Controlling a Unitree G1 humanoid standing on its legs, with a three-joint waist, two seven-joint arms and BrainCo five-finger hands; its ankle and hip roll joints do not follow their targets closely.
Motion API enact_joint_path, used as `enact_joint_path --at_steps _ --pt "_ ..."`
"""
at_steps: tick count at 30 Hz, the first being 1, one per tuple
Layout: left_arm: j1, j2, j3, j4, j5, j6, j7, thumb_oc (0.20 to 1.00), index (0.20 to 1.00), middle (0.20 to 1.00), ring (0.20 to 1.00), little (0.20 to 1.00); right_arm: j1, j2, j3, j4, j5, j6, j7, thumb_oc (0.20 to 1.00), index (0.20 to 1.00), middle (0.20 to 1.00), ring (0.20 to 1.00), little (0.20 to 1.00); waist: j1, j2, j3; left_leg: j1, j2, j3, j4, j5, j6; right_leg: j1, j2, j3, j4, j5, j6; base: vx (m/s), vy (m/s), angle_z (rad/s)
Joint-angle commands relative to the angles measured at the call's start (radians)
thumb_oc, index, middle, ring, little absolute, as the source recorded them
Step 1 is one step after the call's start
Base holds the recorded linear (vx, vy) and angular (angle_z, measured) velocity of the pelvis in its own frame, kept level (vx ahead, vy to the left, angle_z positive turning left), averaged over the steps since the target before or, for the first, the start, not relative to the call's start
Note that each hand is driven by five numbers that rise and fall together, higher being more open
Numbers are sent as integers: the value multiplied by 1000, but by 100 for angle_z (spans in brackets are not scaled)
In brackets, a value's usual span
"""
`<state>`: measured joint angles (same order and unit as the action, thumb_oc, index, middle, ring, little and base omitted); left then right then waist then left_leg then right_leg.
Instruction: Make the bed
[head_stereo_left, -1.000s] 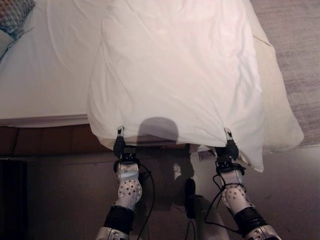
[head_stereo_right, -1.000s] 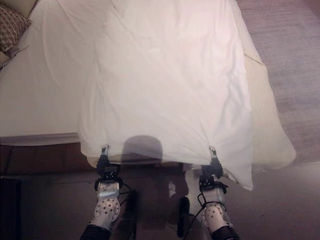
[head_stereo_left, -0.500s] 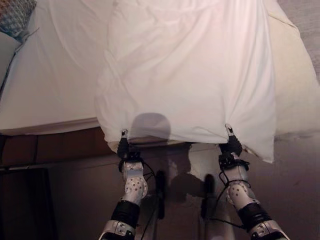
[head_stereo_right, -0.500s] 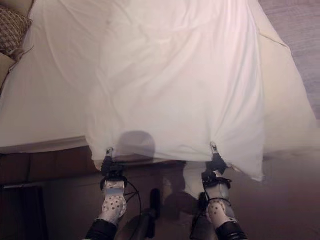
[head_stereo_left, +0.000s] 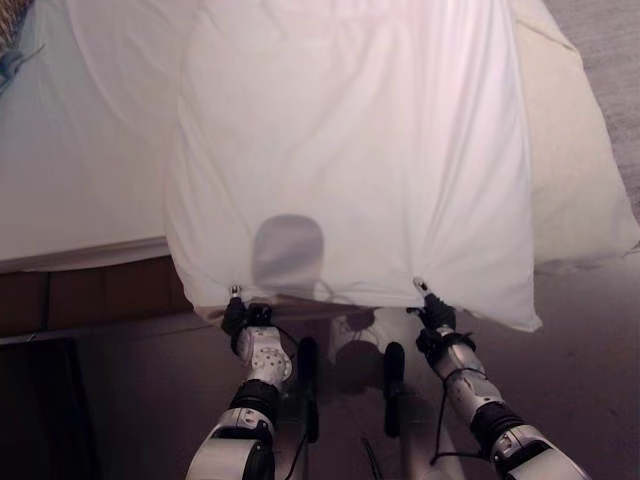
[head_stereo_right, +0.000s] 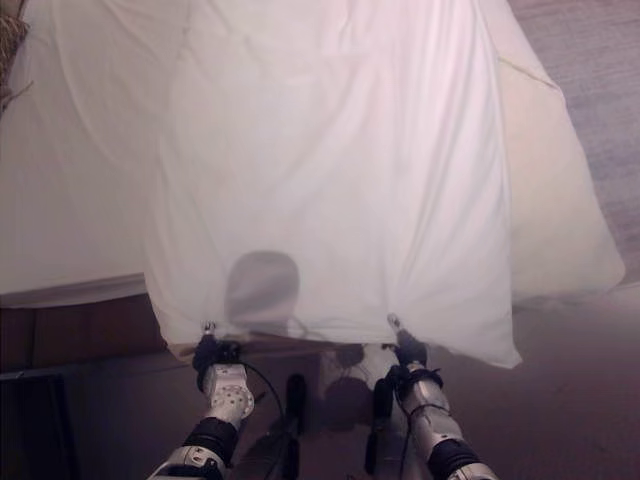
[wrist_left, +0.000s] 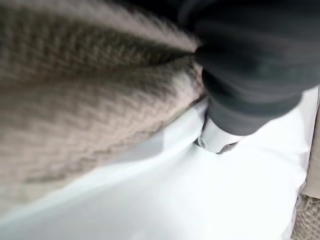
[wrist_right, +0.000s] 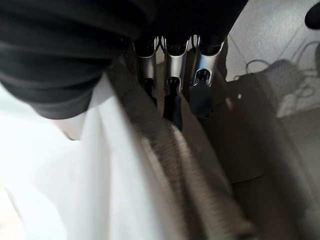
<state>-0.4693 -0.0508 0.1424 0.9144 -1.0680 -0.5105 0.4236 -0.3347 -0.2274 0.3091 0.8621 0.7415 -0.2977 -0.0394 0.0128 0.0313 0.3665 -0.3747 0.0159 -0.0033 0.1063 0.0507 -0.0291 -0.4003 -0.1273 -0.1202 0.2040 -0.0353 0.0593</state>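
Running lengthwise from 6 toward 12 o'clock, the white duvet (head_stereo_left: 350, 150) lies on the bed (head_stereo_left: 90, 190), its near edge hanging over. The left hand (head_stereo_left: 236, 312) and right hand (head_stereo_left: 432, 310) each pinch that edge. A patterned cushion (head_stereo_right: 10, 40) sits at 10 o'clock.
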Motion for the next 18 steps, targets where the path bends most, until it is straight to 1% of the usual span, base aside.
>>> enact_joint_path --at_steps 1,2,3,4,5,6,7,8,9,12,14,16,17,18 --pt "169 178 225 208 -14 -16 83 200 200 200 200 200 106 -6 14 151 -97 79 -31 200 200 200 200 200 40 -57 -3 -63 -20 14 29 -18 -24 -17 -33 -8 -83 79 62 0 9 7" --pt "175 182 224 228 -2 -5 85 200 200 200 200 200 103 -2 12 180 -115 91 -39 200 200 200 200 200 41 -58 -3 -63 -21 14 30 -19 -24 -14 -34 -7 -83 80 63 6 7 11" --pt "182 193 227 264 18 13 88 200 200 200 200 200 102 10 4 222 -118 107 -39 614 614 614 614 614 41 -61 -4 -59 -21 13 29 -21 -22 -9 -35 -9 -83 81 64 5 4 11" --pt "181 195 227 265 18 14 88 200 200 200 200 200 101 11 4 224 -118 106 -38 771 771 771 771 771 42 -61 -3 -58 -21 13 29 -21 -22 -8 -35 -10 -83 82 64 7 0 11" --pt "185 199 225 288 24 33 82 429 429 429 429 429 99 15 1 243 -123 117 -37 1000 1000 1000 1000 1000 42 -65 -4 -56 -21 13 27 -21 -22 -4 -36 -11 -86 83 65 4 -5 7" --pt "188 196 220 288 27 31 81 517 517 517 517 517 99 18 -2 253 -120 118 -34 1000 1000 1000 1000 1000 42 -66 -5 -54 -20 12 26 -21 -22 -1 -37 -12 -88 84 65 4 -5 6" --pt "188 196 219 288 27 31 82 950 950 950 950 950 99 18 -3 254 -120 118 -34 1000 1000 1000 1000 1000 42 -66 -5 -53 -20 12 25 -21 -22 0 -38 -13 -89 85 65 0 0 0" --pt "199 192 200 283 33 48 54 1000 1000 1000 1000 1000 103 23 -9 270 -114 126 -19 1000 1000 1000 1000 1000 41 -68 -10 -47 -21 9 25 -21 -21 11 -38 -14 -91 85 67 0 0 0" --pt "201 190 195 277 31 44 47 1000 1000 1000 1000 1000 106 25 -13 273 -107 125 -13 1000 1000 1000 1000 1000 42 -69 -10 -43 -21 7 25 -20 -21 15 -38 -15 -90 85 66 18 -4 3" --pt "220 181 156 263 46 60 -5 1000 1000 1000 1000 1000 116 26 -23 282 -99 122 11 1000 1000 1000 1000 1000 43 -71 -17 -30 -21 0 18 -19 -21 31 -38 -21 -92 83 67 9 -16 12" --pt "228 175 141 250 46 55 -16 1000 1000 1000 1000 1000 123 28 -28 278 -92 117 13 1000 1000 1000 1000 1000 44 -71 -18 -26 -22 -4 14 -17 -21 35 -38 -24 -93 83 68 -1 -20 10" --pt "254 163 85 228 93 64 -58 1000 1000 1000 1000 1000 135 25 -44 269 -86 101 17 1000 1000 1000 1000 1000 45 -72 -17 -19 -23 -11 8 -11 -20 43 -39 -31 -101 88 70 -10 -23 5" --pt "255 162 84 227 94 64 -57 1000 1000 1000 1000 1000 136 25 -44 269 -86 101 17 1000 1000 1000 1000 1000 45 -71 -18 -19 -23 -12 7 -11 -20 44 -39 -31 -102 89 70 -12 -15 7" --pt "278 163 40 218 153 81 -82 1000 1000 1000 1000 1000 146 19 -57 263 -75 91 23 1000 1000 1000 1000 1000 46 -70 -17 -18 -24 -14 4 -9 -20 47 -40 -35 -107 91 71 -16 -11 15"
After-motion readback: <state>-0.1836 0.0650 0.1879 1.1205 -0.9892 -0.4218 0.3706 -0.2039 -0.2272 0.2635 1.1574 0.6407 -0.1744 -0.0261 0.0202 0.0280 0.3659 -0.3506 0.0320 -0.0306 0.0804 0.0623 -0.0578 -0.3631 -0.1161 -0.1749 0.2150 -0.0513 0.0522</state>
